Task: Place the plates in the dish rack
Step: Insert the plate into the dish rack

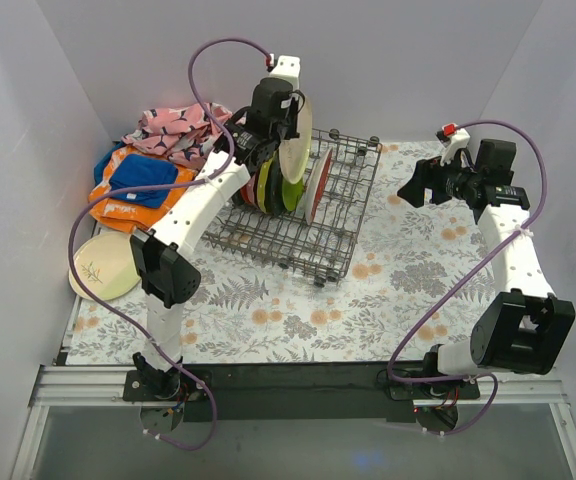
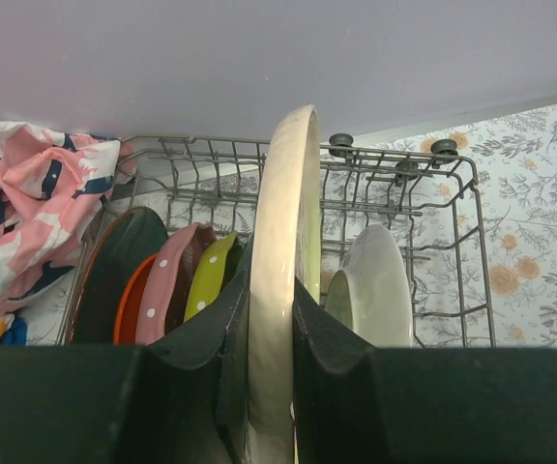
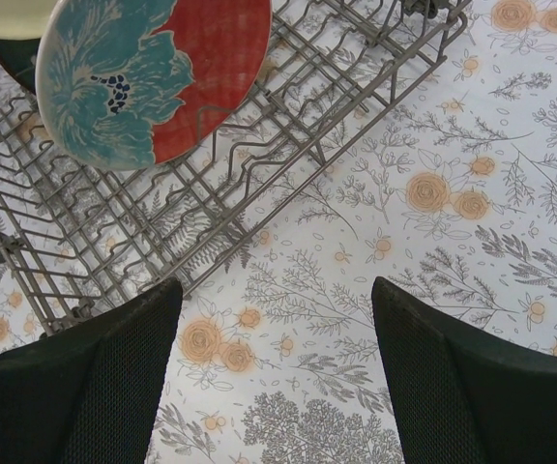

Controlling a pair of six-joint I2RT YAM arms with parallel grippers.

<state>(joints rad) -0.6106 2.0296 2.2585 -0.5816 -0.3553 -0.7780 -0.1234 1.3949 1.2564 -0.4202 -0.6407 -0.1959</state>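
My left gripper (image 1: 271, 128) is shut on the rim of a cream plate (image 1: 297, 140), which it holds upright and edge-on over the dish rack (image 1: 278, 245). The left wrist view shows that cream plate (image 2: 283, 222) clamped between the fingers (image 2: 201, 329). A dark plate (image 2: 114, 275), an orange plate (image 2: 131, 304), a pink dotted plate (image 2: 174, 280) and a lime green plate (image 2: 211, 275) stand in the dish rack (image 2: 453, 179) to its left. A red plate with a teal flower (image 3: 153, 68) stands to its right. Another cream plate with a sprig (image 1: 103, 265) lies on the table at the left. My right gripper (image 1: 415, 186) hangs open and empty beside the rack.
Folded and crumpled cloths (image 1: 158, 150), pink, blue and orange, lie at the back left beside the rack. A floral tablecloth (image 3: 433, 193) covers the table. White walls close in the back and both sides.
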